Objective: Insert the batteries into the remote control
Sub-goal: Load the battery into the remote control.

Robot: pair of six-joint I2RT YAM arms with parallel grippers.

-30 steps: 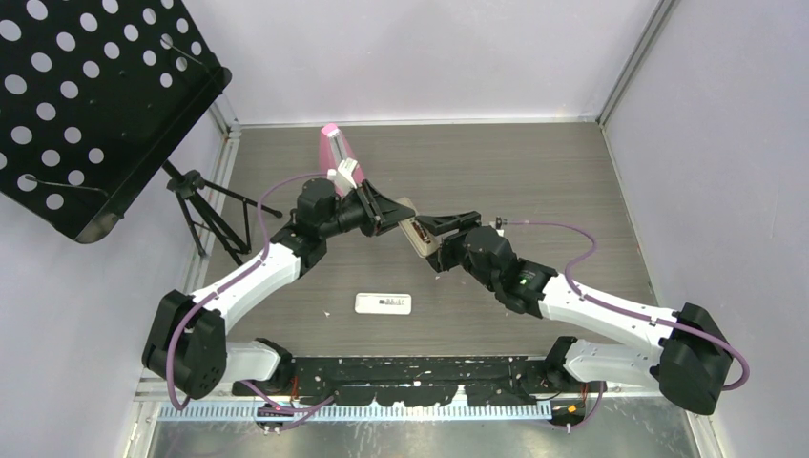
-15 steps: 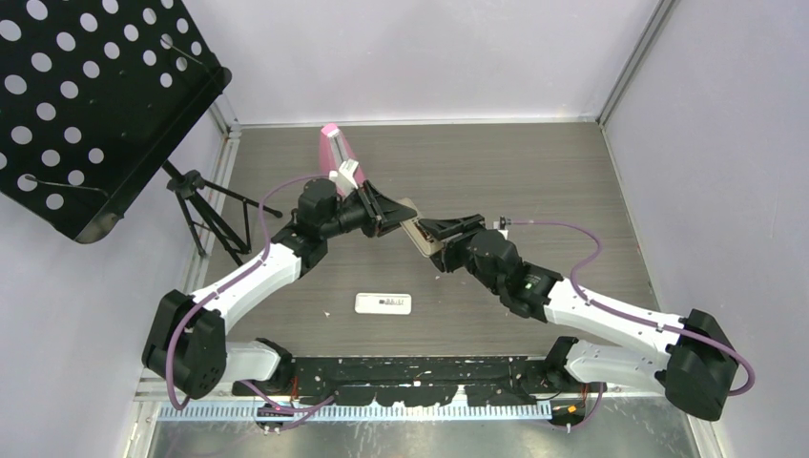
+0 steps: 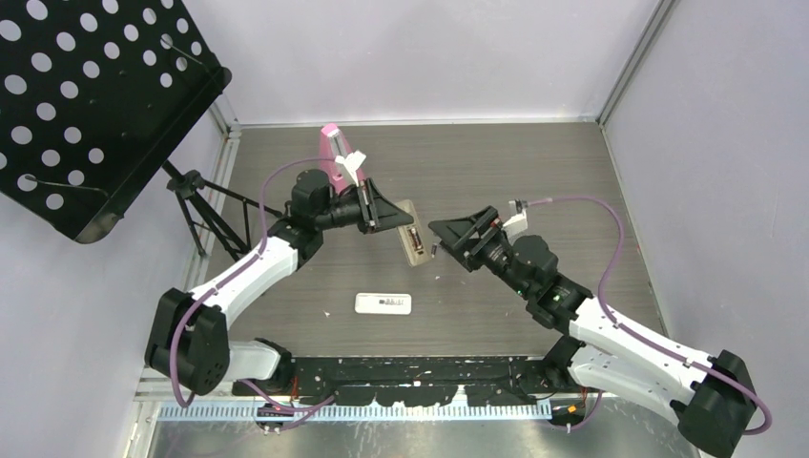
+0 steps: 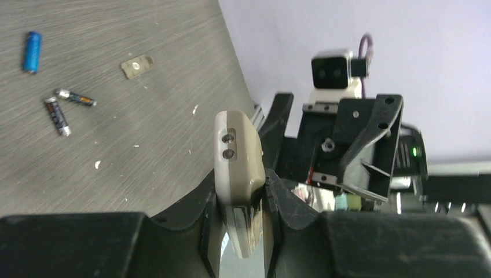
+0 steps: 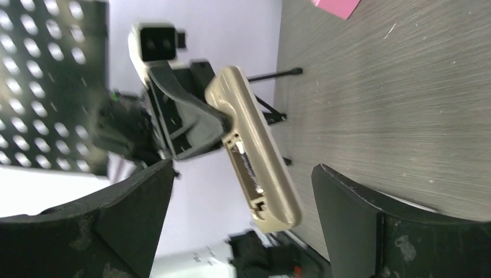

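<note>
Left wrist view: the left gripper (image 4: 242, 188) pinches the beige remote (image 4: 236, 147); the right gripper (image 3: 461, 227) is spread wide, near it, not touching.

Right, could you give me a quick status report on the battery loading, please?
Left fingers shut on remote, held off the table. Right fingers open, empty. Three batteries loose on table, none picked up. Nothing blocking.
</note>
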